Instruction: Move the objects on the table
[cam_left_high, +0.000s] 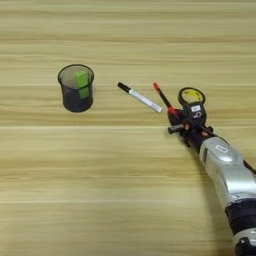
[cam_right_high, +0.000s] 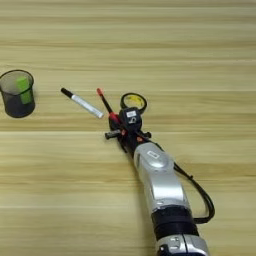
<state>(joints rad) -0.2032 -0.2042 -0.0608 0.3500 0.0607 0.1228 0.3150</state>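
A thin red-tipped pen (cam_left_high: 162, 96) lies slanted on the table (cam_left_high: 125, 165), its lower end running right up to my right gripper (cam_left_high: 175, 118). Whether the gripper holds the pen does not show. A slim white marker with a black cap (cam_left_high: 141, 98) lies just left of the pen, apart from it. The small black tape ring with a yellow inner label (cam_left_high: 192, 94) sits just beyond the gripper's wrist, partly covered by it. In the right eye view the pen (cam_right_high: 104, 102), marker (cam_right_high: 82, 104), ring (cam_right_high: 133, 100) and gripper (cam_right_high: 116, 123) appear further left.
A black mesh cup (cam_left_high: 76, 89) with a green block inside stands upright to the left of the marker. My silver forearm (cam_right_high: 157, 182) comes in from the bottom right, a black cable looping beside it.
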